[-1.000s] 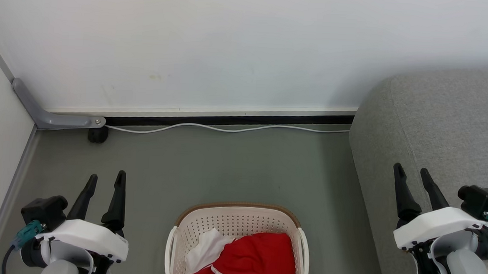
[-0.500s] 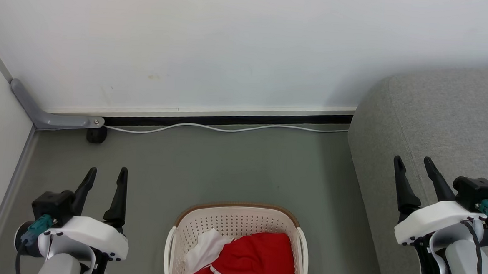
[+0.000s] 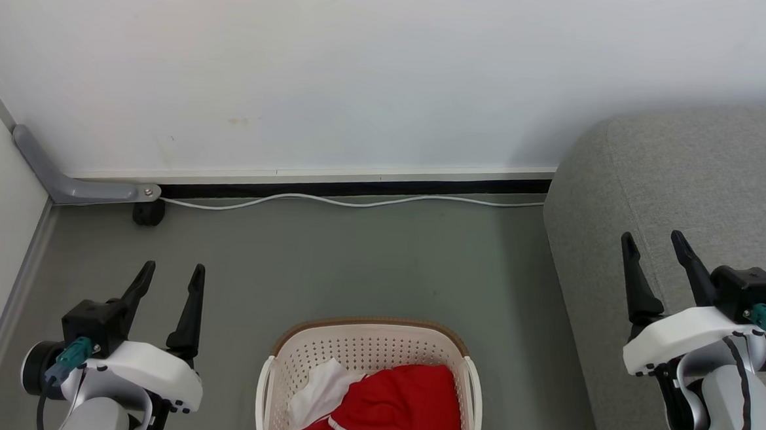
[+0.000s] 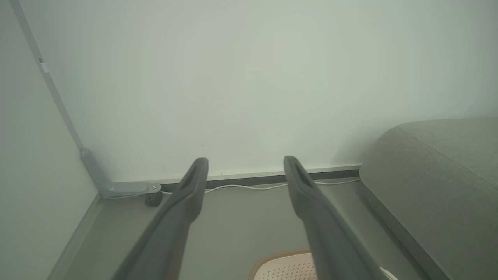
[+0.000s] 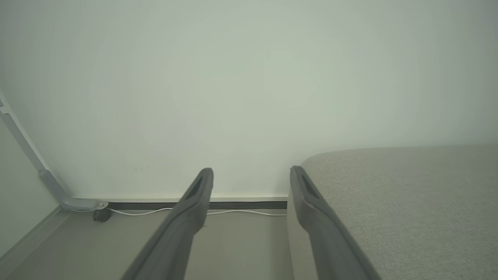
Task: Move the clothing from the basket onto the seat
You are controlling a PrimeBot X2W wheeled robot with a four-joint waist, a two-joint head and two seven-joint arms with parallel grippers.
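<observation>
The red clothing (image 3: 399, 406) lies in the basket (image 3: 370, 335), bunched by its right wall. The basket stands on the grey floor (image 3: 354, 266), well away from the floor's far edge, where a white cord (image 3: 357, 202) runs along the wall. The grey seat (image 3: 686, 178) stands at the floor's right edge, near the basket. The left gripper (image 3: 174, 267) hangs over the floor left of the basket, fingers spread wide, holding nothing. The right gripper (image 3: 652, 235) hangs over the seat's edge, spread wide and empty too.
</observation>
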